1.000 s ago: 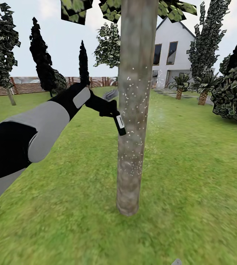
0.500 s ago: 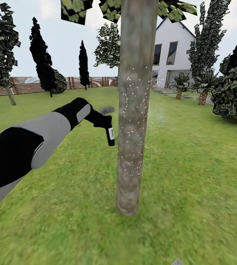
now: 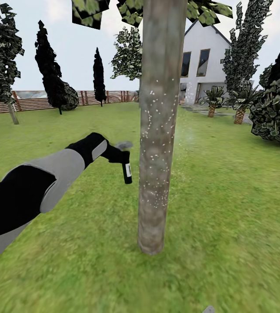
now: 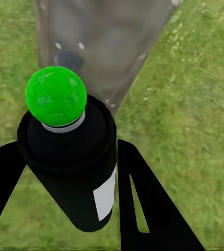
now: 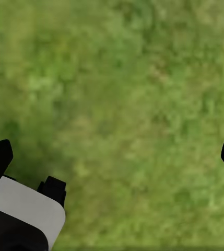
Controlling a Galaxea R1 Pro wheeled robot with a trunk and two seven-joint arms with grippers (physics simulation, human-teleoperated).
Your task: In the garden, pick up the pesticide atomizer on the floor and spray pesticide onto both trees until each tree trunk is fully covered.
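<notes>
The pesticide atomizer (image 3: 127,172) hangs bottle-down from the left gripper (image 3: 119,157), just left of the tree trunk (image 3: 157,130) and not touching it in the head view. In the left wrist view the black bottle (image 4: 72,167) with its white label sits clamped between the two black fingers (image 4: 148,209), a round green cap on top, the trunk (image 4: 104,47) close ahead. Compared with a second ago, the left arm has dropped and drawn back: the atomizer was higher and overlapped the trunk's left edge, and now it is lower with grass visible between them. The pesticide (image 3: 151,117) shows as white specks scattered over the trunk's middle stretch, much as before; the lowest part near the lawn (image 3: 227,208) looks bare. The camera has not shifted. The right gripper (image 5: 112,151) points down at grass, its dark tips at opposite edges of its wrist view, spread wide and holding nothing. Behind stand the white house (image 3: 203,65), the slat fence (image 3: 31,103) and dark conifers (image 3: 48,69).
</notes>
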